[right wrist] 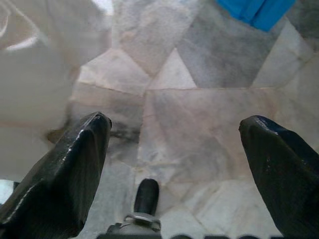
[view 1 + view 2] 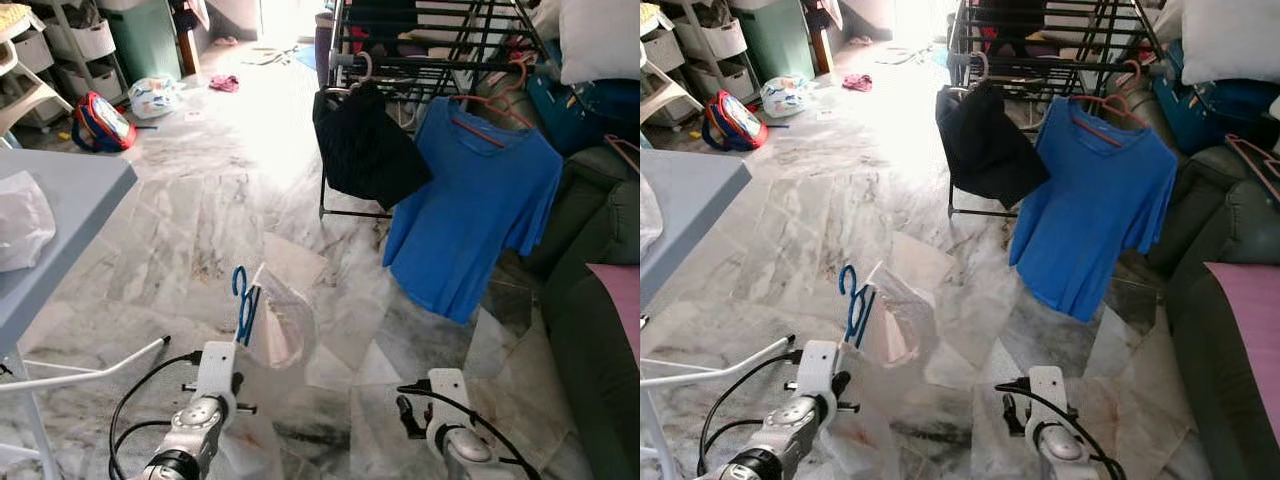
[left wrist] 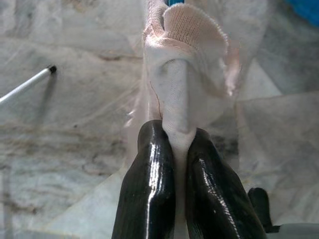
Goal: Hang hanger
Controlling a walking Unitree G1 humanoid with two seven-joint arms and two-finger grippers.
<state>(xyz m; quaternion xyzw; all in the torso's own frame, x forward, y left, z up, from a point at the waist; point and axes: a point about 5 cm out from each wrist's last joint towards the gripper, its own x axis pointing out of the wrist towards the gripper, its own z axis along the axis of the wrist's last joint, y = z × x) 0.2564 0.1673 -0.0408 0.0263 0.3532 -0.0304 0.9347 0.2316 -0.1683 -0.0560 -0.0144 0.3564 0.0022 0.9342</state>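
While the left gripper (image 3: 175, 144) clenches a pale garment (image 2: 283, 322) draped on a blue hanger (image 2: 244, 300), that hanger stands low over the marble floor (image 2: 200, 210), well short of the rack (image 2: 420, 50). Spread wide and holding nothing, the right gripper (image 1: 174, 149) hovers above the floor beside it. On the rack ahead hang a black garment (image 2: 365, 145) and a blue shirt (image 2: 470, 200), with a grey table (image 2: 60, 220) at the left.

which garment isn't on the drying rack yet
The pale pink garment on the blue hanger, pinched in the left gripper. The black garment and blue t-shirt hang on the rack.
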